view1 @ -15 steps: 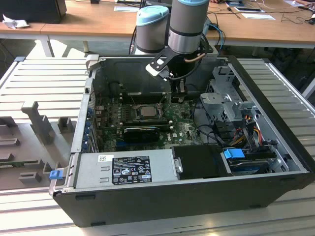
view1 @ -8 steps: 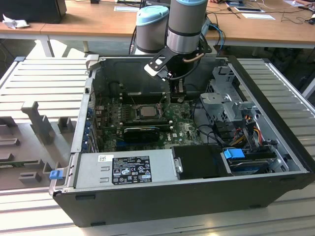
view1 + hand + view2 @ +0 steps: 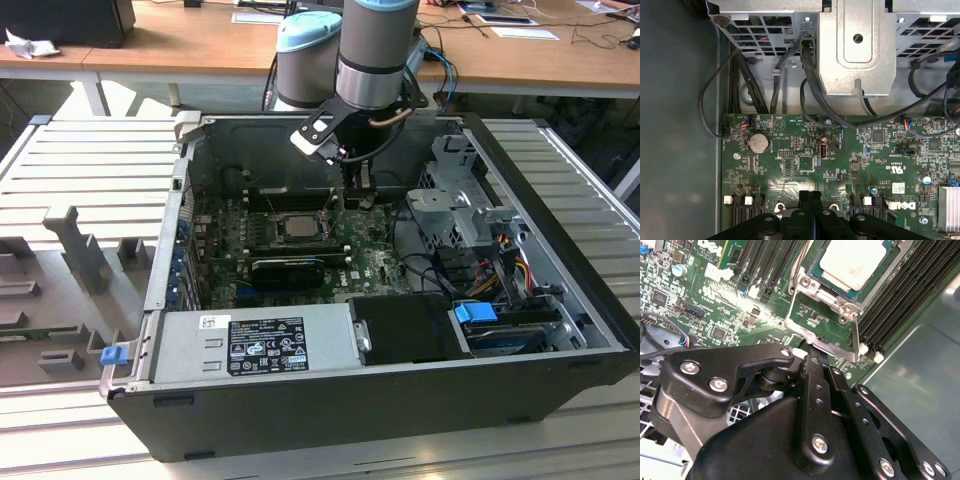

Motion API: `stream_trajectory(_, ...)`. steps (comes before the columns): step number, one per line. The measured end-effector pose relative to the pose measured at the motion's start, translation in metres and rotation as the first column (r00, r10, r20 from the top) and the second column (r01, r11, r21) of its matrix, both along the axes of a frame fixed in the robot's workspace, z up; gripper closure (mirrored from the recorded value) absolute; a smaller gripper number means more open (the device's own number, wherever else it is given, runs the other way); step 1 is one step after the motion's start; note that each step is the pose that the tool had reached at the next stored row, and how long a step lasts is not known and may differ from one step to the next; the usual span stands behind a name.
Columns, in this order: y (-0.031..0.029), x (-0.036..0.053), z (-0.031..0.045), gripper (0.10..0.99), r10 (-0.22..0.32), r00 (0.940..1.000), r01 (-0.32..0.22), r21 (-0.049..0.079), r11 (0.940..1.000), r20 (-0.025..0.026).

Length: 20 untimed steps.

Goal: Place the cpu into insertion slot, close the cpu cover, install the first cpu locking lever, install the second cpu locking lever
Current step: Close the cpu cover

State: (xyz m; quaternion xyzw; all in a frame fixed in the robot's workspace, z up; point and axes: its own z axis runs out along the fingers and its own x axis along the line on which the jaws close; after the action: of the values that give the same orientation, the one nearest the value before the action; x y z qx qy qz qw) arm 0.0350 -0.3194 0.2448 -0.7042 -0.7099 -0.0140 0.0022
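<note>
**Q:** What did the exterior view record?

**A:** An open computer case [image 3: 400,420] lay on a ribbed grey desk [image 3: 90,160]. The arm reached down into it, with the gripper [image 3: 350,195] low over the green motherboard [image 3: 370,255]. The cpu [image 3: 297,226], pale metal top upward, lay close by, toward the exterior view's left of the gripper. A labelled power supply [image 3: 255,345] occupied the near side of the case.

**Q:** And the second wrist view?

**A:** The cpu [image 3: 852,262] sat flat in the insertion slot [image 3: 809,285], with long black memory slots [image 3: 905,295] on either side. The cpu cover [image 3: 856,337] stood swung open (green board showed through its window), joined to the slot along one edge. The black fingertips [image 3: 813,360] met its free edge.

**Q:** How did the jaws stand?

**A:** In the first wrist view the jaws were drawn together to a thin seam at the gripper [image 3: 810,196]. Whether they pinched the cover's edge could not be told. Beyond them lay the motherboard [image 3: 840,160] with a coin battery [image 3: 759,143]. Black cables [image 3: 810,95] ran up to a metal drive cage [image 3: 855,50].
</note>
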Motion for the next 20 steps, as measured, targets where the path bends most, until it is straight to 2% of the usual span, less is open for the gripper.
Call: stream_trajectory(20,0.0,-0.012,0.0,0.98,0.0,1.0,0.0,0.0,1.0,-0.0001)
